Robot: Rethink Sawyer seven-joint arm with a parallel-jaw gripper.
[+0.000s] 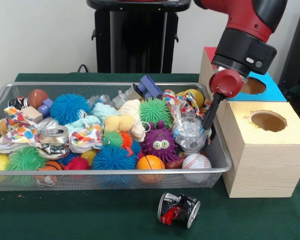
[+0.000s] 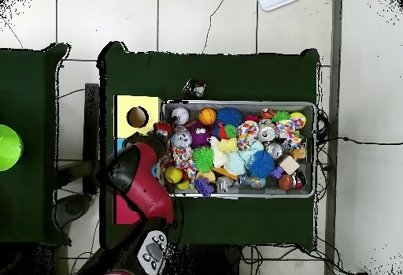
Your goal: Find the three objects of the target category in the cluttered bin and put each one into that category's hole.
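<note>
Right now the arm hangs over the right end of the wire-mesh bin [image 1: 110,172] in the front view, its gripper [image 1: 208,120] a thin dark prong reaching down just beside a crumpled clear plastic bottle [image 1: 188,134] that stands among the toys, behind a baseball [image 1: 196,161] and right of a purple googly-eyed monster toy [image 1: 161,144]. Whether the prong touches the bottle cannot be told, and the state of the pincer cannot be told either — only one dark blade shows, and the overhead view hides it under the arm's red and black body. The step in hand looks like the reach for a first bottle: it still sits inside the bin, not lifted. Other bottles are not plainly visible; they may lie buried under the spiky balls and polka-dot paper. The red-topped box [image 1: 209,52] stands at the far right behind the arm, its hole hidden from the front; the blue-topped hole [image 1: 253,86] and the yellow-topped hole [image 1: 268,120] lie nearer. Next the bottle would need a secure hold, a lift clear of the bin wall, then a short carry back to the red top — past the wrong holes. A crushed dark can [image 1: 178,209] lies on the green cloth [image 1: 90,215] outside the bin, of no concern.
</note>
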